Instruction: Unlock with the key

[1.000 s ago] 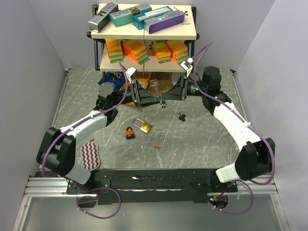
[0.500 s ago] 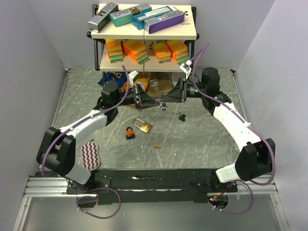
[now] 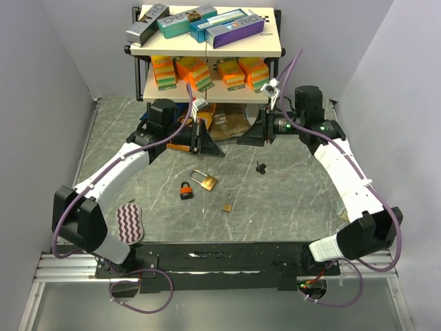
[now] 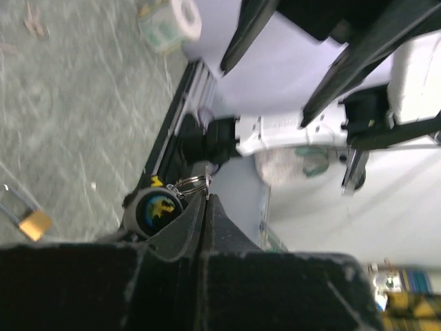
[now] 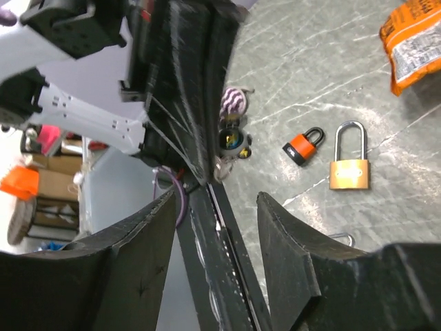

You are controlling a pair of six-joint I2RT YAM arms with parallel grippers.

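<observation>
We see the left gripper (image 4: 207, 198) pressed together, pinching the key (image 4: 156, 208) at its tip, up in the air mid-frame in the top view. Right gripper (image 5: 217, 196) is half open, to the right of that tip. Brass padlock (image 3: 207, 181) and orange padlock (image 3: 186, 191) lie on the table (image 3: 289, 200), just below centre.

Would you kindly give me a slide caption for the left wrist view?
Shut left gripper holds the key; right gripper open ahead; brass padlock on the table.
</observation>
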